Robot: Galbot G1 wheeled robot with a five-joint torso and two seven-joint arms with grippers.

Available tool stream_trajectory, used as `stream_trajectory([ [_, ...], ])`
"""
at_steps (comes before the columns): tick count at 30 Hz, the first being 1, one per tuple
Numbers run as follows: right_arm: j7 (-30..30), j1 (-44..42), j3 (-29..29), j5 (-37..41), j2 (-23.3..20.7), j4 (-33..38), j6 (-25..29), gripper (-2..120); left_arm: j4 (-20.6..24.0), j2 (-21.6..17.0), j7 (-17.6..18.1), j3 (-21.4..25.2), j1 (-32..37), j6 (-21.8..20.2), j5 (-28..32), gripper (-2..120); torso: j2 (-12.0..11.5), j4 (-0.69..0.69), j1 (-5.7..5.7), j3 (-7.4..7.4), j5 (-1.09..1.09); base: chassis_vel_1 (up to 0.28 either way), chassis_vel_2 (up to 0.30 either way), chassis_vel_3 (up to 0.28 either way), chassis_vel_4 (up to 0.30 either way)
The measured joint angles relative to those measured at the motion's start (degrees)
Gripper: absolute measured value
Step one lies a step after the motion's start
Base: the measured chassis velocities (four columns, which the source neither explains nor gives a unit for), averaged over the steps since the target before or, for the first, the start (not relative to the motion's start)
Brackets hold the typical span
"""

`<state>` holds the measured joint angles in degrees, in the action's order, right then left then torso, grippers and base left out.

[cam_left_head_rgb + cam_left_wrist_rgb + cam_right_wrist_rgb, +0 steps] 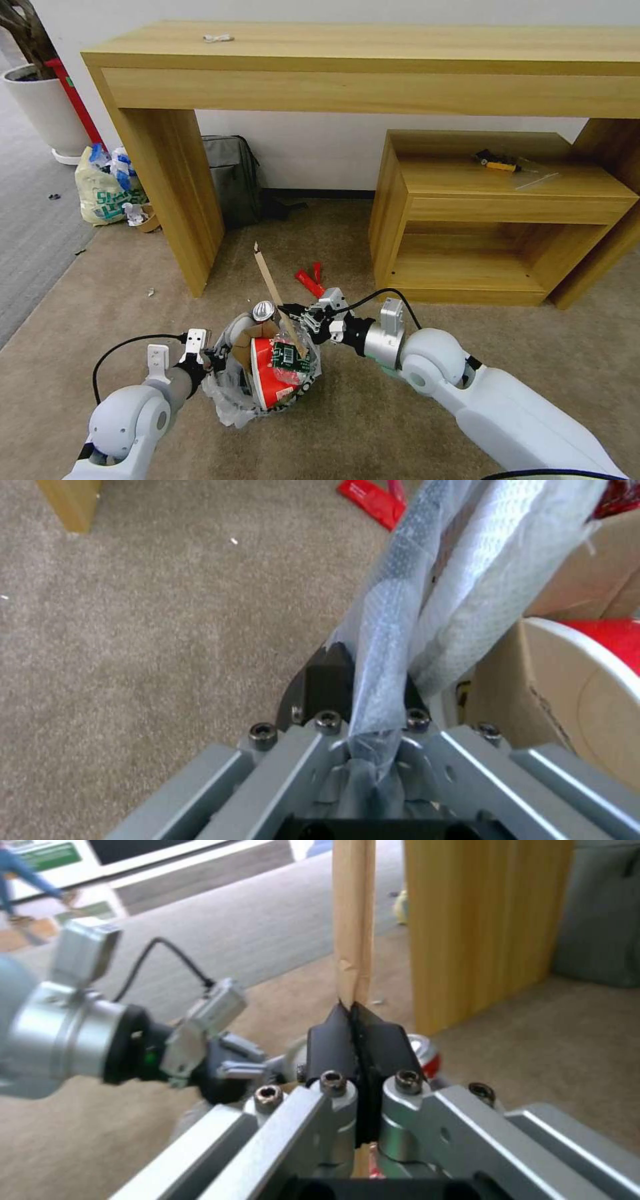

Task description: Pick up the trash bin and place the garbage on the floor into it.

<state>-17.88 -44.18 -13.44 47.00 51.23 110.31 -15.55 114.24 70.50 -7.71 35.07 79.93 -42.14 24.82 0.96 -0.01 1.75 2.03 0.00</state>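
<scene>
Trash bin [267, 380] near red wrapper [309, 281]

White arms, silver wrists, black fingers [333, 1040], black cables

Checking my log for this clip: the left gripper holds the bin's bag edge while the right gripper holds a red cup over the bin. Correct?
Not quite. The right gripper is shut on the cardboard strip, not a red cup, as the right wrist view shows. The left gripper does hold the bag edge of the trash bin.

head camera looks down and forward over the carpet [400, 427] toward the desk [373, 60]. both wrist cameras sit close behind their fingers, sharing that carpet.
</scene>
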Motion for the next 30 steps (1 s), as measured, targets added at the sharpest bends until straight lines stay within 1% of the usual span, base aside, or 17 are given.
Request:
stream_trajectory([
  [2, -0.53, 0.59, -0.58, 0.41, -0.36, -0.12, -0.25, 0, -0.04, -0.15, -0.02, 0.03, -0.15, 0.0, 0.12, 0, 0.0, 0.0, 0.0, 0.0, 0.0, 0.0, 0.0, 0.0, 0.0],
  [5, -0.31, 3.1, -4.22, 3.7, -1.1, -0.39, -1.71, 0, -0.18, -0.5, -0.03, 0.19, -0.73, 0.0, 0.59, 0, 0.0, 0.0, 0.0, 0.0, 0.0, 0.0, 0.0, 0.0, 0.0],
  [6, -0.31, 3.1, -4.22, 3.7, -1.1, -0.39, -1.71, 0, -0.18, -0.5, -0.03, 0.19, -0.73, 0.0, 0.59, 0, 0.0, 0.0, 0.0, 0.0, 0.0, 0.0, 0.0, 0.0, 0.0],
  [9, 2.87, 4.69, -6.97, 9.3, -0.87, -0.54, -4.36, 0, -0.22, -0.58, -0.19, 0.29, -0.9, 0.0, 0.92, 0, 0.0, 0.0, 0.0, 0.0, -0.01, 0.0, 0.0, 0.0, 0.0],
  [10, 2.87, 4.69, -6.97, 9.3, -0.87, -0.54, -4.36, 0, -0.22, -0.58, -0.19, 0.29, -0.9, 0.0, 0.92, 0, 0.0, 0.0, 0.0, 0.0, -0.01, 0.0, 0.0, 0.0, 0.0],
  [13, 6.36, 5.38, -8.66, 13.96, 0.24, -1.59, -6.69, 0, -0.37, -0.64, -0.42, 0.31, -1.05, 0.0, 1.0, 0, 0.0, 0.0, 0.0, 0.0, 0.0, 0.0, 0.0, 0.0, 0.0],
  [17, 8.56, 5.5, -9.22, 16.73, 1.29, -2.74, -8.11, 0, -0.56, -0.86, -0.51, 0.06, -1.49, 0.0, 1.28, 0, 0.0, 0.0, 0.0, 0.0, 0.0, 0.0, 0.0, 0.0, 0.0],
  [22, 9.78, 5.35, -9.36, 18.27, 1.58, -2.8, -8.77, 0, -1.12, -0.86, -0.58, -0.16, -1.93, 0.0, 1.39, 0, 0.0, 0.0, 0.0, 0.0, 0.0, 0.0, 0.0, 0.0, 0.0],
  [30, 9.87, 5.42, -10.42, 18.45, 1.88, -4.19, -9.96, 0, -1.92, -0.9, -0.91, -0.38, -3.02, 0.0, 1.54, 0, 0.0, 0.0, 0.0, 0.0, 0.0, 0.0, 0.0, 0.0, 0.0],
])
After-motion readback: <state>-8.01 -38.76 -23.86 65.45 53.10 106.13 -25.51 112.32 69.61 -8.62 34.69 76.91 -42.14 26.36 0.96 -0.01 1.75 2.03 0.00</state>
